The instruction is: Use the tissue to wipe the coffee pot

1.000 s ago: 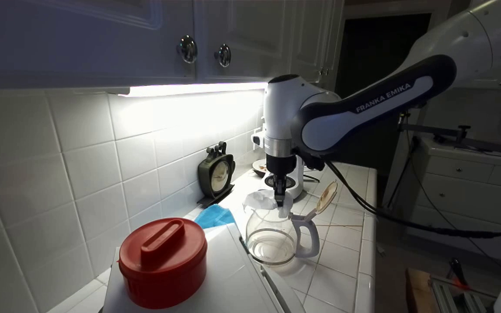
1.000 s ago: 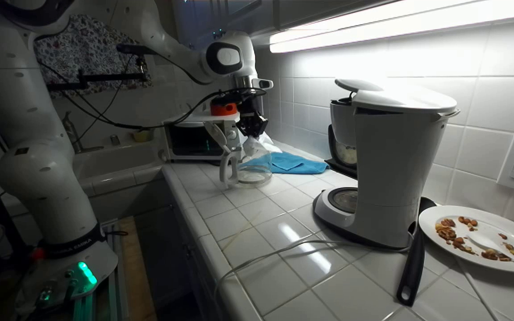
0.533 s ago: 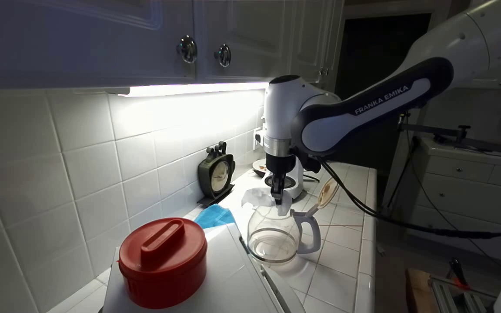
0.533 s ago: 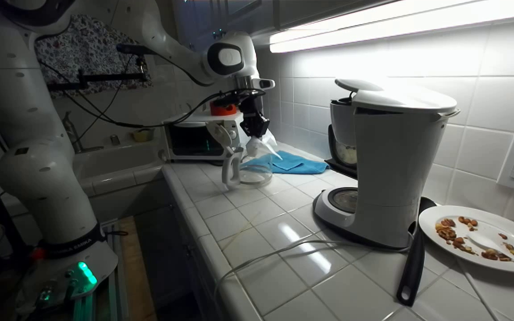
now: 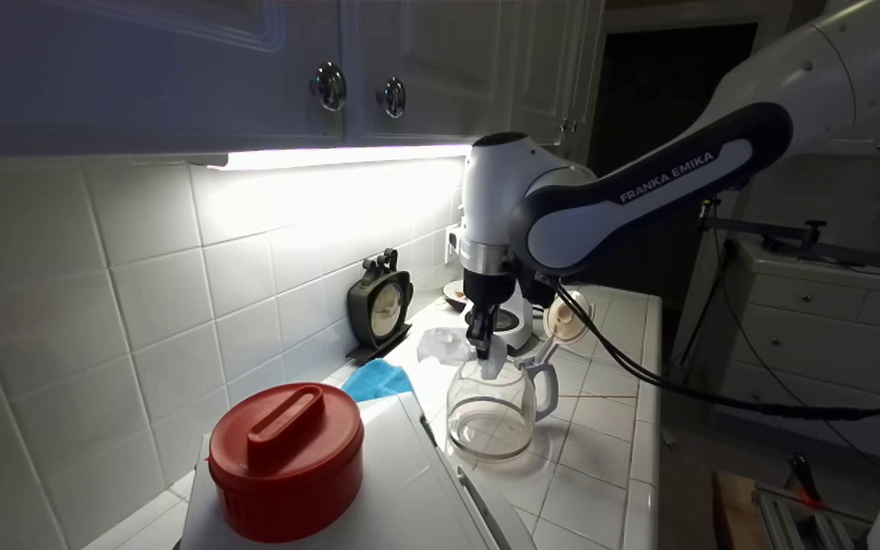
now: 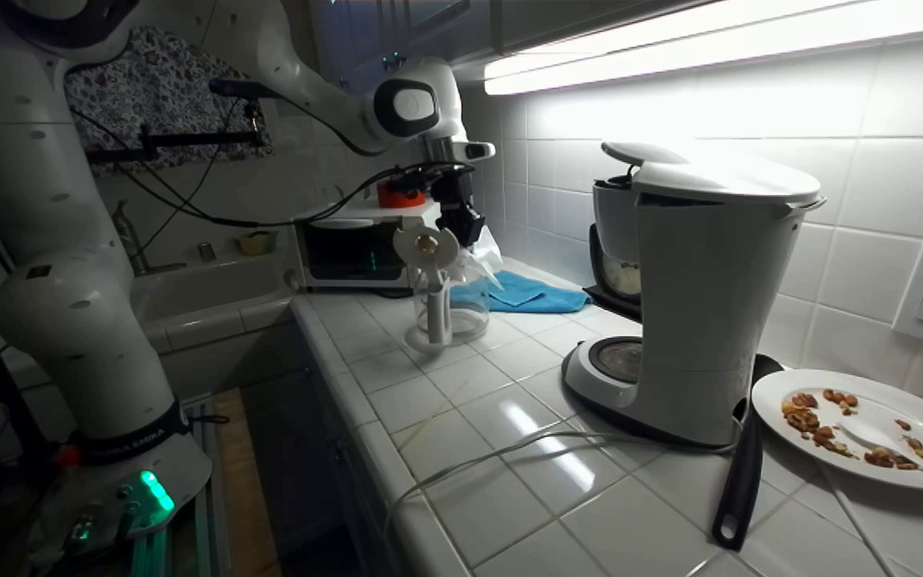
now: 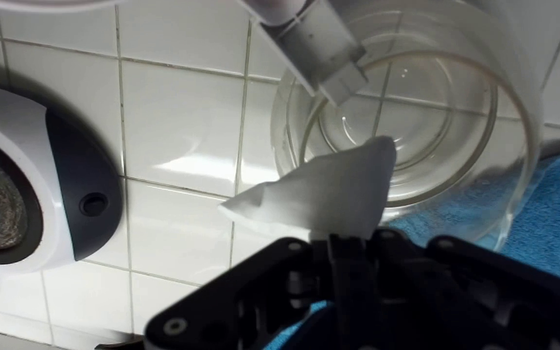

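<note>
gripper [image 7: 350,237] clamped on crumpled white tissue [image 7: 336,192], partly over glass coffee pot [image 5: 491,418] w/ lid [image 6: 427,247] up; can't tell if touching. blue cloth [image 6: 538,295] on tiled ctr [image 6: 630,513].

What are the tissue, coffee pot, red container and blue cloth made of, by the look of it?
Tissue: thin paper by its look, matte, softly creased.
Coffee pot: body probably glass, clear and glossy; tiles show through and highlights glint; clear plastic can't be excluded.
Red container: likely moulded plastic, satin sheen, uniform colour.
Blue cloth: matte terry, perhaps; its nap looks fuzzy in the wrist view.
</note>
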Controlling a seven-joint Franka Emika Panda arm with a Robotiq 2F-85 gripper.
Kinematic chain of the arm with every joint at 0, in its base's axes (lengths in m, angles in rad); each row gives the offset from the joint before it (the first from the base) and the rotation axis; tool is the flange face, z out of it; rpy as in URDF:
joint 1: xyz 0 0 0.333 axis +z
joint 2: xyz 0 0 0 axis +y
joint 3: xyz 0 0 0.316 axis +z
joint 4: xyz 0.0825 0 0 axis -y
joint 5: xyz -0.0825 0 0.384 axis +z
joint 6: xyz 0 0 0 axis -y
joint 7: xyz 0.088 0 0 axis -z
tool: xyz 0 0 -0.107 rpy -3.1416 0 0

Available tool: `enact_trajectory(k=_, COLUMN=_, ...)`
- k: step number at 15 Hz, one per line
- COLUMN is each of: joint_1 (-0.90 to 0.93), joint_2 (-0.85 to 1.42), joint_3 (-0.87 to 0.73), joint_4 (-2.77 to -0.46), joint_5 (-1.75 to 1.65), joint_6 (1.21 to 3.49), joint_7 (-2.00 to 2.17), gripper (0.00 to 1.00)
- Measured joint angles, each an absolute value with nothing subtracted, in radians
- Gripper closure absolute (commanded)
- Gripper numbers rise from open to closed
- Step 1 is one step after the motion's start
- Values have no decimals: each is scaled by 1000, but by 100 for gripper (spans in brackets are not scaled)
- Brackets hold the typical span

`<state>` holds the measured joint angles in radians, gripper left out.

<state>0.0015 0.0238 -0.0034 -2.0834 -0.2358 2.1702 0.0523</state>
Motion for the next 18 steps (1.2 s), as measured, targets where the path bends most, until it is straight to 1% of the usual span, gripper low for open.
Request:
enact_trajectory(k=12, joint_1=5, joint_2=66, joint_3=6, joint_4=-2070, joint_5=-98, joint_6=2178, joint_7=55, gripper=100)
enact_trajectory(k=18, joint_1=7, joint_2=59, joint_3=16, joint_4=-2055, joint_5=-20, joint_6=2161, joint_7=-13, gripper=100)
